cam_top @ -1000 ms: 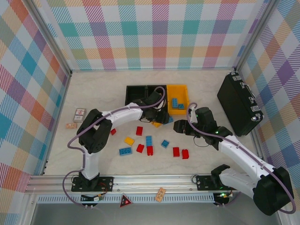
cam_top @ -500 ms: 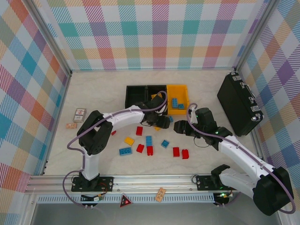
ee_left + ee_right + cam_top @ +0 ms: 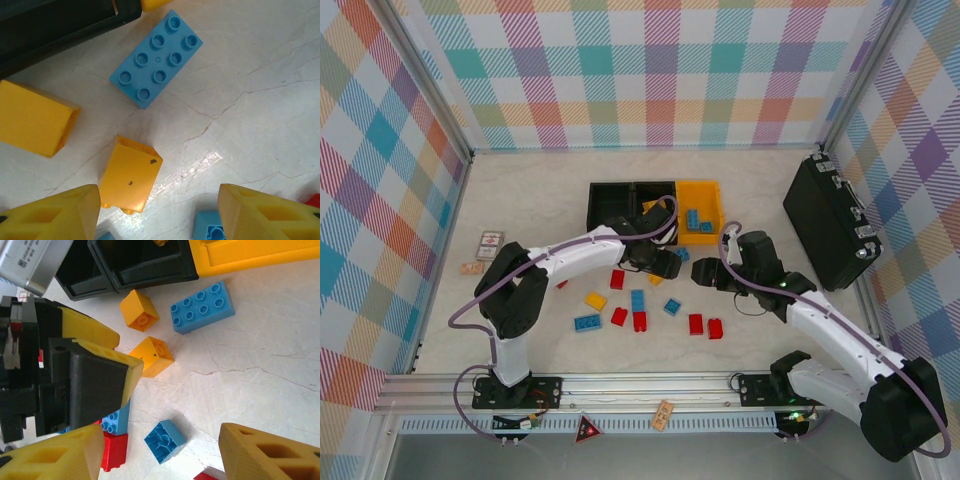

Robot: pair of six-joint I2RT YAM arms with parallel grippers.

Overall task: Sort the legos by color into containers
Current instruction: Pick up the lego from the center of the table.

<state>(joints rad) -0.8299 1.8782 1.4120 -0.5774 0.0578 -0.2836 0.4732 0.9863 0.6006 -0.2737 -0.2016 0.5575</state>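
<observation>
The left claw (image 3: 160, 220) hangs low over the tabletop (image 3: 520, 210) just in front of the two black bins (image 3: 610, 186). Its yellow fingers (image 3: 55, 212) stand well apart with nothing clamped between them. A yellow brick (image 3: 131, 175) lies on its side in the gap, close against the finger at the left of the wrist view; whether they touch cannot be told. Beyond it sit a long blue brick (image 3: 156, 59), studs up, and a second yellow brick (image 3: 35, 119) near the black bin wall. The right claw (image 3: 160, 455) hovers just beside the left one, also spread wide and empty. A small blue brick (image 3: 165, 441), turned underside up, lies on the tabletop between its fingertips and touches neither. The yellow-orange bin (image 3: 700, 187) stands to the right of the black pair and holds blue bricks (image 3: 695, 222). From above, red, yellow and blue legos (image 3: 640, 321) lie scattered on the tabletop nearer the arm bases.
</observation>
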